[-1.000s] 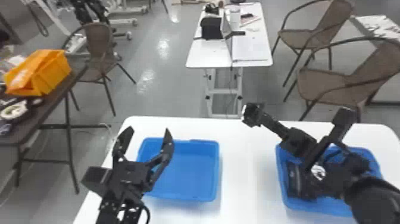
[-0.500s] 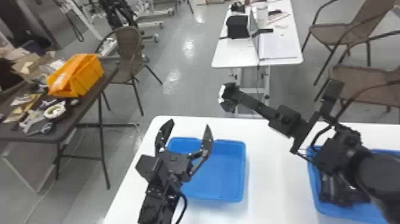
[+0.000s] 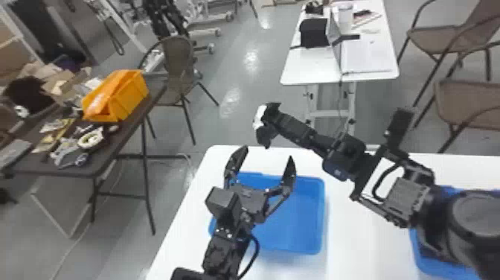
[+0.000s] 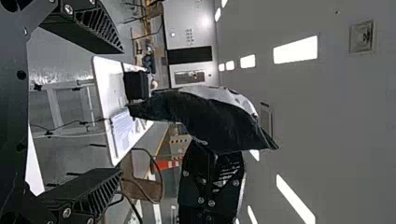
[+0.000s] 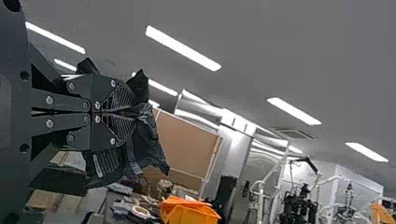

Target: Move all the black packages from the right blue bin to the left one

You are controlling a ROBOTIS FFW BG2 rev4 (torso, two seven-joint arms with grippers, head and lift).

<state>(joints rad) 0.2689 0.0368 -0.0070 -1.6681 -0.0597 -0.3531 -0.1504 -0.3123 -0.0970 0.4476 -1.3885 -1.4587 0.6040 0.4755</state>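
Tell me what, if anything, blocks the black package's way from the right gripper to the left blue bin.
The open black left gripper may: in the head view it lies between the black package and the left blue bin, overlapping the bin's left part. Depth is unclear.

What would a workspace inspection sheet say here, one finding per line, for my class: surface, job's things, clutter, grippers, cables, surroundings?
Surface: white table bearing both bins, set apart.
Job's things: left blue bin; right blue bin, mostly hidden behind the right arm, contents cannot be told; black package held up off the table.
Clutter: orange bin and loose parts on the dark side table.
Grippers: left gripper near the left bin, jaws spread; right gripper, jaws closed on the package.
Cables: black cable loops on the left arm and right arm; pale cable on the floor.
Surroundings: woven chairs, white desk beyond.
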